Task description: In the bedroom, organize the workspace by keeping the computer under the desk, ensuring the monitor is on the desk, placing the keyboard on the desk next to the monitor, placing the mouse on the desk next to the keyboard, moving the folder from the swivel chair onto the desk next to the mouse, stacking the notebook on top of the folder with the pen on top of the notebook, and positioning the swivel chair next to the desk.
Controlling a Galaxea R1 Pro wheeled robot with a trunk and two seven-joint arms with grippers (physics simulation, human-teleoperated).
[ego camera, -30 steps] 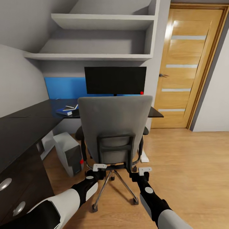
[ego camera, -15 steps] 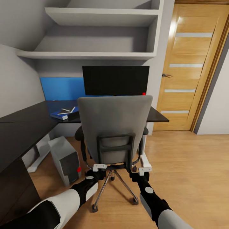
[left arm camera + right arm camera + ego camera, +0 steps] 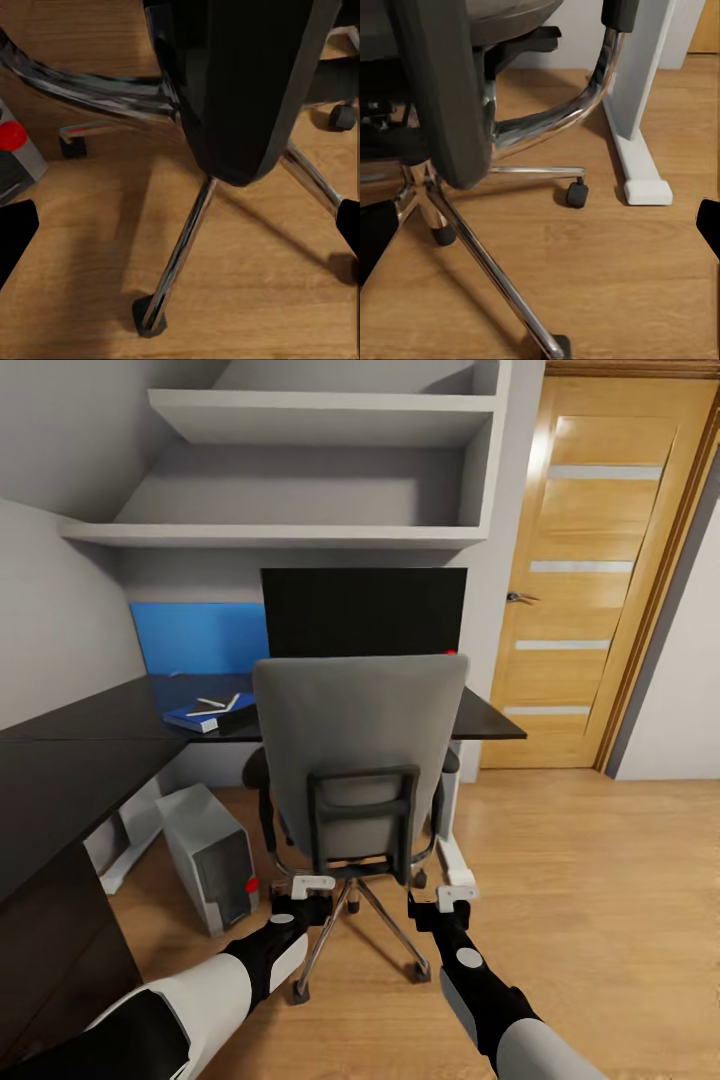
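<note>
Wooden flooring spreads beneath the grey swivel chair with its chrome star base (image 3: 355, 780), which stands straight ahead of us, facing the long black desk (image 3: 90, 750). Our left gripper (image 3: 307, 882) and right gripper (image 3: 452, 892) flank its backrest, both spread wide, holding nothing.

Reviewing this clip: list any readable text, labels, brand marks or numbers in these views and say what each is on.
None: no readable text in any view.
monitor: blank black screen, no lettering.
computer: a red light, no label legible.
folder: plain blue, no title visible; what lies on it is too small to read.
door: pale strips, no sign.
</note>
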